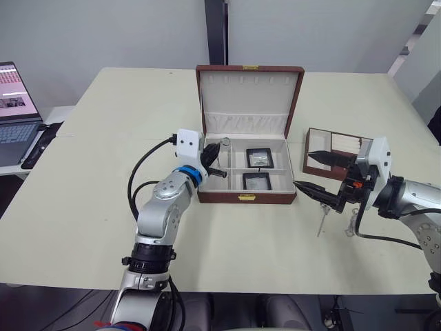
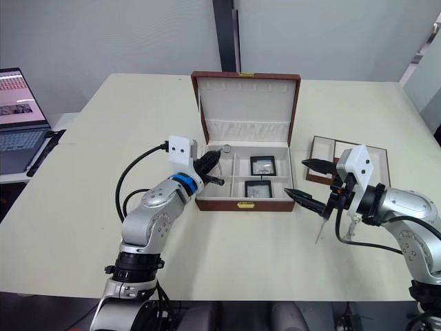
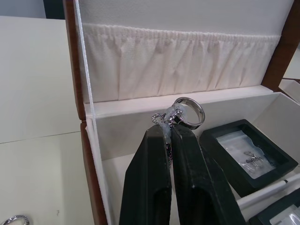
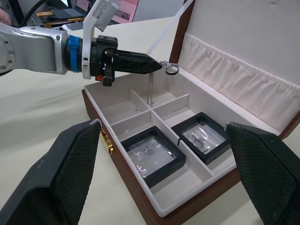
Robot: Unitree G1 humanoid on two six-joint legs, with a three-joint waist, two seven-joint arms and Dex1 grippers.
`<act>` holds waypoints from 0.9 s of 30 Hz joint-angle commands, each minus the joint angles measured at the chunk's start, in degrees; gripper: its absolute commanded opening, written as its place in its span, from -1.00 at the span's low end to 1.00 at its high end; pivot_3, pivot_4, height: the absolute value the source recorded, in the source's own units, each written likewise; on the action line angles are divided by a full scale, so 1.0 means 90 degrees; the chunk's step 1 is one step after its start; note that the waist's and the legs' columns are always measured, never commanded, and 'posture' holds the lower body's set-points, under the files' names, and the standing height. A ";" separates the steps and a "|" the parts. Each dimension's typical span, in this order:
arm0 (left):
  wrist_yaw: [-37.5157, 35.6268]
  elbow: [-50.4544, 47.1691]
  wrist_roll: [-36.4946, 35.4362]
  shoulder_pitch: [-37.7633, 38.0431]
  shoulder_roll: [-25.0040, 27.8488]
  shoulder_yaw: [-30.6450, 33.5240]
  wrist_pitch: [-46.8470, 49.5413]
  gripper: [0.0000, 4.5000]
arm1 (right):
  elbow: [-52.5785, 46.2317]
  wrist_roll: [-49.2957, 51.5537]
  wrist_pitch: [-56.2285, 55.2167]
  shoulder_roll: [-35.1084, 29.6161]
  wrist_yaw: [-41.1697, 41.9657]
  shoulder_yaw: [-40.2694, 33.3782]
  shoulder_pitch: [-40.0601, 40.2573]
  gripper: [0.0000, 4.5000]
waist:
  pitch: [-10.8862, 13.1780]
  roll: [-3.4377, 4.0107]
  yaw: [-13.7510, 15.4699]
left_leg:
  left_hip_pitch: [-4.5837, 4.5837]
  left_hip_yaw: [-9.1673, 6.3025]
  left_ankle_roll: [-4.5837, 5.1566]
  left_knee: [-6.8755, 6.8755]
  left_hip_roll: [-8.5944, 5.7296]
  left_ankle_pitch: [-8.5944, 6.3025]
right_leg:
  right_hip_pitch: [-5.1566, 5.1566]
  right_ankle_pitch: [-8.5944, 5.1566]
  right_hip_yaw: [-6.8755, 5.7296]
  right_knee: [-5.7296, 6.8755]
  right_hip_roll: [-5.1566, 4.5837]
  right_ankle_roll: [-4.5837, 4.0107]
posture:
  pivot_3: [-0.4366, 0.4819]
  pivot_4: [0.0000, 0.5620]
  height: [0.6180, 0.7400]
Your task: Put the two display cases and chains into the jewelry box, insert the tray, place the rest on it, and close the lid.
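The brown jewelry box (image 1: pixel 241 197) stands open at mid-table, lid (image 1: pixel 249 89) upright. Two black display cases (image 1: pixel 260 158) (image 1: pixel 256 181) lie in its right compartments. My left gripper (image 1: pixel 218 150) hovers over the box's back-left compartment, shut on a silver chain (image 4: pixel 151 86) with a ring (image 3: pixel 187 112) at its top; the chain hangs down into the box. My right gripper (image 1: pixel 303 169) is open and empty just right of the box. The brown tray (image 1: pixel 344 145) lies on the table behind it.
Two thin silvery pieces (image 1: pixel 320 222) (image 1: pixel 351 222) lie on the table under my right arm. Another ring (image 3: pixel 14 219) rests on the table left of the box. An open laptop (image 1: pixel 14 103) sits at the far left edge.
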 commanded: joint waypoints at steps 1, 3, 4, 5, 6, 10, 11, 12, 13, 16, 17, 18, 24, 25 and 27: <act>0.0037 -0.0127 0.0021 -0.0115 -0.0029 0.0067 -0.0089 -0.98 | -0.0196 0.0077 -0.0009 -0.0043 -0.0016 -0.0198 -0.0016 1.00 | 0.0000 0.0000 0.0001 | 0.0000 0.0000 0.0000 0.0000 -0.0001 0.0000 | 0.0000 0.0000 0.0000 0.0000 0.0000 0.0000 | -0.05 -0.47 1.00; 0.0029 -0.0139 0.0032 -0.0115 -0.0038 0.0070 -0.0073 -0.98 | -0.0183 0.0066 -0.0018 -0.0039 -0.0015 -0.0189 -0.0024 1.00 | 0.0000 0.0000 0.0003 | -0.0001 0.0000 0.0000 0.0000 -0.0002 0.0000 | 0.0001 0.0000 -0.0001 0.0000 0.0000 0.0000 | -0.05 -0.47 1.00; 0.0021 -0.0144 0.0027 -0.0115 -0.0042 0.0070 -0.0064 -0.98 | -0.0180 0.0066 -0.0021 -0.0036 -0.0016 -0.0188 -0.0027 1.00 | 0.0000 0.0000 0.0003 | -0.0001 0.0000 -0.0001 0.0000 -0.0002 0.0000 | 0.0001 0.0000 -0.0001 0.0000 0.0000 0.0000 | -0.05 -0.47 1.00; 0.0009 -0.0150 0.0022 -0.0118 -0.0044 0.0067 -0.0059 -0.98 | -0.0177 0.0063 -0.0024 -0.0036 -0.0016 -0.0187 -0.0030 1.00 | 0.0000 0.0000 0.0003 | -0.0001 0.0000 -0.0001 0.0000 -0.0002 0.0000 | 0.0000 0.0000 -0.0001 0.0000 0.0000 0.0000 | -0.05 -0.47 1.00; 0.0004 -0.0156 0.0019 -0.0120 -0.0048 0.0064 -0.0052 -0.98 | -0.0176 0.0065 -0.0024 -0.0035 -0.0017 -0.0190 -0.0033 1.00 | 0.0000 0.0000 0.0003 | -0.0001 -0.0001 -0.0001 0.0000 -0.0001 0.0001 | 0.0000 0.0000 -0.0001 0.0000 0.0000 0.0000 | -0.05 -0.47 1.00; -0.0016 -0.0170 0.0012 -0.0135 -0.0065 0.0048 -0.0045 -0.88 | -0.0174 0.0064 -0.0028 -0.0037 -0.0017 -0.0199 -0.0031 1.00 | 0.0000 0.0000 0.0003 | -0.0001 0.0000 -0.0001 0.0000 -0.0001 0.0001 | 0.0000 0.0000 -0.0001 0.0000 0.0000 0.0000 | -0.05 -0.47 1.00; -0.0016 -0.0166 0.0013 -0.0141 -0.0068 0.0046 -0.0047 -0.76 | -0.0171 0.0063 -0.0026 -0.0038 -0.0018 -0.0199 -0.0035 1.00 | 0.0000 0.0000 0.0003 | -0.0001 0.0000 -0.0001 0.0000 -0.0001 0.0001 | 0.0000 0.0000 -0.0001 0.0000 0.0000 0.0000 | -0.05 -0.47 1.00; -0.0019 -0.0160 0.0018 -0.0148 -0.0072 0.0041 -0.0059 -0.66 | -0.0166 0.0062 -0.0026 -0.0038 -0.0020 -0.0198 -0.0041 1.00 | 0.0000 0.0000 0.0003 | -0.0001 -0.0001 -0.0001 0.0000 -0.0001 0.0001 | 0.0000 0.0000 -0.0001 0.0000 0.0000 0.0000 | -0.05 -0.47 1.00; -0.0028 -0.0157 0.0022 -0.0152 -0.0074 0.0033 -0.0078 -0.55 | -0.0164 0.0064 -0.0023 -0.0037 -0.0023 -0.0198 -0.0047 1.00 | 0.0000 0.0000 0.0003 | -0.0001 0.0000 -0.0001 0.0000 -0.0001 0.0001 | 0.0000 0.0000 -0.0001 0.0000 0.0000 0.0000 | -0.05 -0.47 1.00; -0.0080 -0.0177 0.0025 -0.0151 -0.0076 -0.0019 -0.0092 -0.12 | -0.0169 0.0065 -0.0019 -0.0040 -0.0025 -0.0197 -0.0049 1.00 | 0.0000 0.0000 0.0003 | -0.0001 0.0000 -0.0001 0.0000 -0.0001 0.0001 | 0.0000 0.0000 0.0000 0.0000 0.0000 0.0000 | -0.05 -0.47 1.00; -0.0095 -0.0194 0.0023 -0.0144 -0.0080 -0.0036 -0.0098 0.02 | -0.0173 0.0067 -0.0018 -0.0043 -0.0023 -0.0200 -0.0045 1.00 | 0.0000 0.0000 0.0003 | -0.0001 0.0000 -0.0002 0.0000 -0.0001 0.0001 | 0.0000 0.0000 -0.0001 0.0000 0.0000 0.0000 | -0.05 -0.47 1.00; -0.0124 -0.0224 0.0001 -0.0133 -0.0086 -0.0051 -0.0087 0.16 | -0.0177 0.0068 -0.0016 -0.0047 -0.0022 -0.0204 -0.0042 1.00 | 0.0000 0.0000 0.0003 | -0.0001 0.0000 -0.0002 0.0000 -0.0001 0.0001 | 0.0000 0.0000 -0.0001 0.0000 0.0000 0.0000 | -0.05 -0.47 1.00; -0.0261 -0.0297 -0.0063 -0.0127 -0.0144 -0.0068 -0.0064 0.16 | -0.0156 0.0060 -0.0019 -0.0055 -0.0025 -0.0210 -0.0069 1.00 | 0.0000 0.0000 0.0003 | 0.0000 0.0000 -0.0002 0.0000 -0.0001 0.0001 | 0.0000 0.0000 -0.0001 0.0000 0.0000 0.0000 | -0.05 -0.47 1.00; -0.0329 -0.0346 -0.0099 -0.0132 -0.0148 -0.0081 -0.0048 0.16 | -0.0150 0.0061 -0.0017 -0.0057 -0.0024 -0.0211 -0.0081 1.00 | 0.0000 0.0000 0.0003 | 0.0000 0.0000 -0.0002 0.0000 -0.0001 0.0001 | 0.0000 0.0000 0.0000 0.0000 0.0000 0.0000 | -0.05 -0.47 1.00; -0.0507 -0.0489 -0.0248 -0.0132 -0.0096 -0.0036 0.0038 0.16 | -0.0131 0.0061 -0.0018 -0.0065 -0.0029 -0.0231 -0.0104 1.00 | 0.0000 0.0000 0.0003 | -0.0001 0.0000 -0.0002 0.0000 -0.0001 0.0001 | 0.0000 0.0000 -0.0001 0.0000 0.0000 0.0000 | -0.05 -0.47 1.00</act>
